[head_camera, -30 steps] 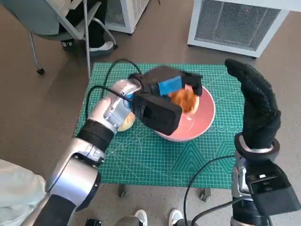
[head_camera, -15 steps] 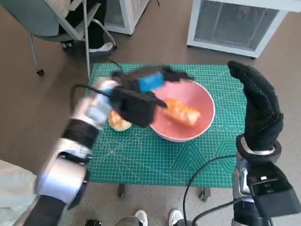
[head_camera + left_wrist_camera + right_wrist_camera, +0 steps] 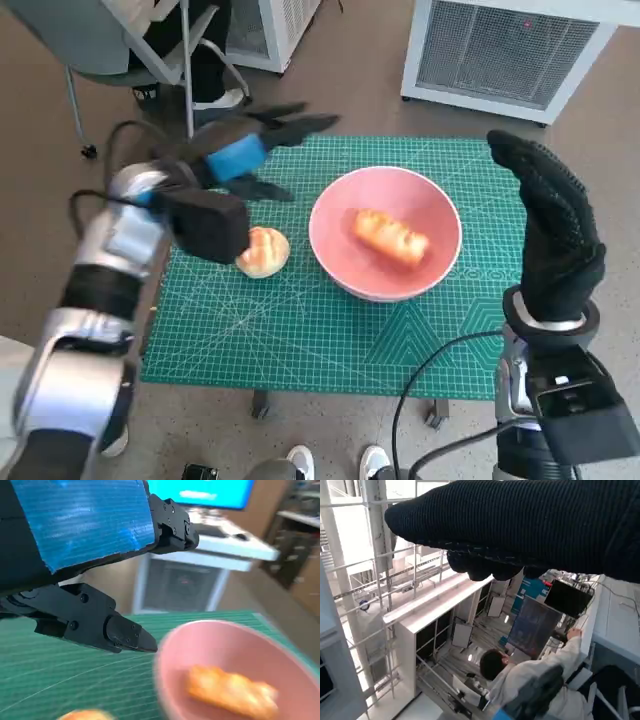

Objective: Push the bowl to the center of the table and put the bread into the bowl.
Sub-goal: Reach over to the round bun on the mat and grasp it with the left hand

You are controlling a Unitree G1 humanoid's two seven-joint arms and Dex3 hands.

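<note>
one long crusty bread point(image 3: 390, 236) lay inside the smooth pink bowl point(image 3: 345, 275), mid-worktop. the left hand point(image 3: 235, 160) hung empty, fingers point(image 3: 107, 627) spread. next, i judged, came the round bun point(image 3: 262, 251) beside the bowl (soft-looking, needing a gentle grip). the gloved right hand point(image 3: 550, 235) stood raised, fingers straight, holding nothing.

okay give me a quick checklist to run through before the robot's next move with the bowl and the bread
1. Long golden bread piece lying inside the pink round bowl: ok.
2. Bowl near the middle of the green cutting mat: ok.
3. Left hand holding nothing, fingers apart: ok.
4. Left hand off the bowl: ok.
5. Right hand raised off the mat, holding nothing: ok.
6. Small round bun outside the bowl; whether it must go in: cannot tell.
</note>
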